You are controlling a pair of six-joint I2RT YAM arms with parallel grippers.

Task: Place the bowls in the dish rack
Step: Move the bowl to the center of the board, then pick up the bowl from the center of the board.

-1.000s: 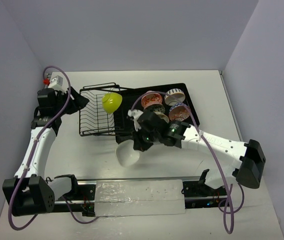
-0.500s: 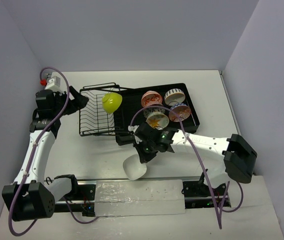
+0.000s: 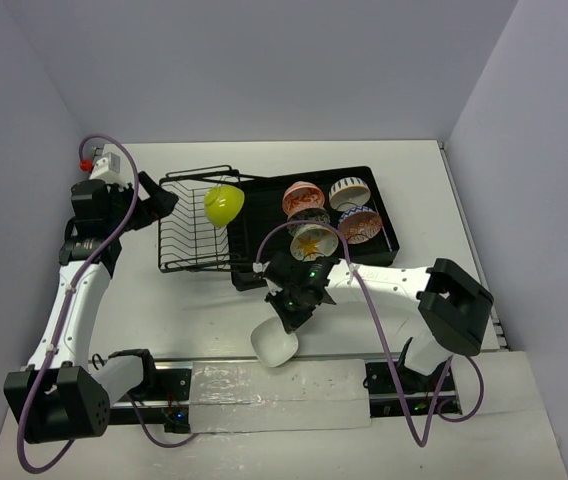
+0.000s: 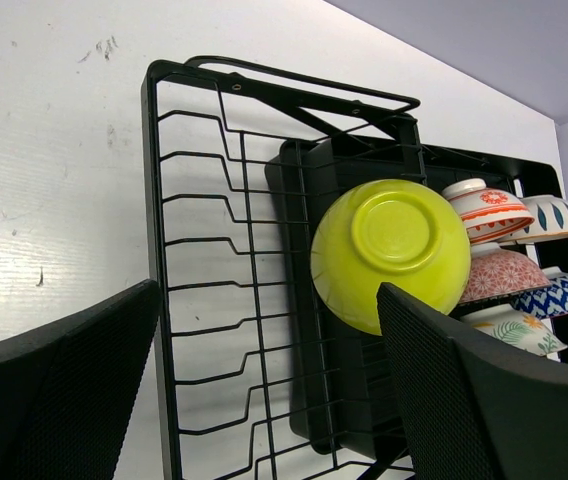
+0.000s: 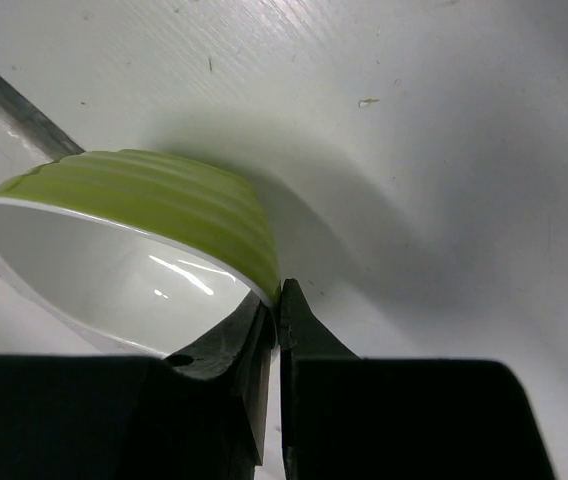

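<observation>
A lime green bowl (image 3: 223, 205) (image 4: 389, 250) stands on edge in the wire basket (image 3: 189, 240) (image 4: 204, 250) of the black dish rack. Several patterned bowls (image 3: 313, 240) (image 4: 504, 272) lean in a cluster on the rack's slatted tray (image 3: 389, 240). My left gripper (image 3: 156, 203) (image 4: 274, 400) is open at the basket's left end, and its fingers (image 4: 64, 380) touch nothing. My right gripper (image 3: 288, 320) (image 5: 278, 300) is shut on the rim of a bowl (image 3: 274, 345) (image 5: 154, 215), ribbed green outside and white inside. That bowl is tilted just over the table, in front of the rack.
The arms' base rail with a white taped strip (image 3: 279, 395) runs along the near table edge, close under the held bowl. Grey walls enclose the table on three sides. A purple cable (image 3: 384, 320) loops over the right arm.
My left gripper's jaws have spread open beside the basket. My right arm has swung the held bowl away from the rack toward the near edge. The lime bowl stays put.
</observation>
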